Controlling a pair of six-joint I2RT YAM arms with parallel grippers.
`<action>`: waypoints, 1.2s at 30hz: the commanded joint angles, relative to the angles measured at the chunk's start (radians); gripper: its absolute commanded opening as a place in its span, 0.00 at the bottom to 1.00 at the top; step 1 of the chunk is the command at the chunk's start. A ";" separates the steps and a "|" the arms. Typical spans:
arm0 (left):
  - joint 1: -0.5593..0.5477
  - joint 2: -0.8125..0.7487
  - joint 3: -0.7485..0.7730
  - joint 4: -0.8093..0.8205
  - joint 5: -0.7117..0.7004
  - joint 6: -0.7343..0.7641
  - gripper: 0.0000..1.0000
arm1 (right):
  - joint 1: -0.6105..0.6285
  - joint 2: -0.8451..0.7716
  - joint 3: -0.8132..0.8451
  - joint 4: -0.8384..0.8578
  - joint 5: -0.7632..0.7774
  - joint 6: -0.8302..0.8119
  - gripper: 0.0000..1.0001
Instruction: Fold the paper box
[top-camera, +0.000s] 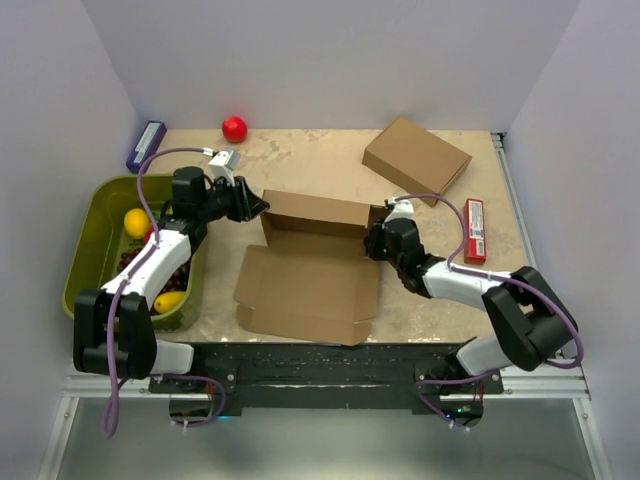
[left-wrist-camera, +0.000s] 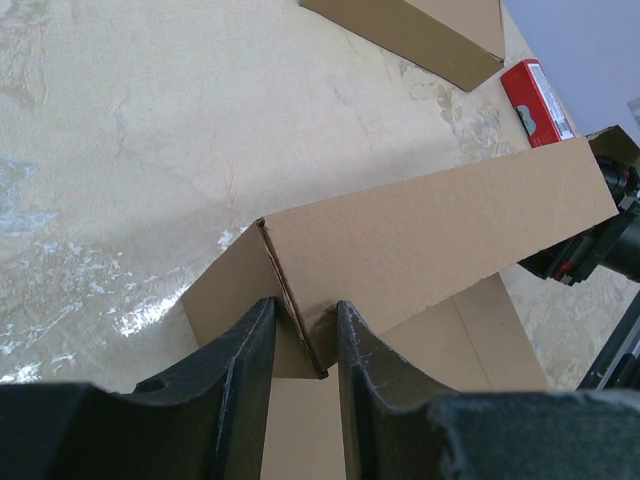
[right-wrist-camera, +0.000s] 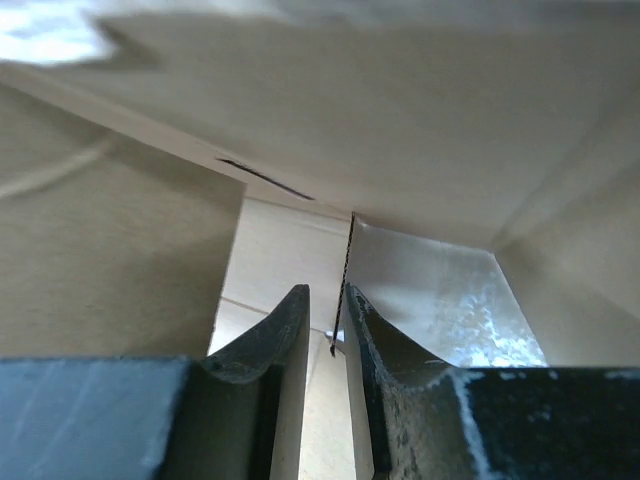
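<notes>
The paper box (top-camera: 310, 290) lies mid-table as a creased brown sheet, with its back wall standing upright. My left gripper (top-camera: 258, 206) is at the wall's left end. In the left wrist view (left-wrist-camera: 305, 315) its jaws are shut on the folded corner of the box (left-wrist-camera: 420, 240), where a side flap meets the wall. My right gripper (top-camera: 374, 238) is at the wall's right end. In the right wrist view (right-wrist-camera: 327, 295) its jaws are nearly closed around a thin flap edge of the box (right-wrist-camera: 350, 120), which rests against the right finger.
A second, fully formed brown carton (top-camera: 417, 157) sits at the back right. A red packet (top-camera: 474, 230) lies right of the right arm. A green bin (top-camera: 100, 240) holding fruit stands at the left. A red ball (top-camera: 234, 128) and a purple box (top-camera: 146, 145) are at the back left.
</notes>
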 joint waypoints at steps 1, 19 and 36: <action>0.003 0.028 -0.023 -0.086 -0.017 0.032 0.33 | 0.030 0.004 0.017 0.075 0.012 -0.036 0.24; 0.002 0.038 -0.026 -0.081 -0.001 0.025 0.33 | 0.145 0.168 0.040 0.144 0.091 -0.010 0.23; 0.002 0.032 -0.029 -0.099 -0.063 0.031 0.30 | 0.206 -0.120 0.069 -0.200 0.094 -0.094 0.60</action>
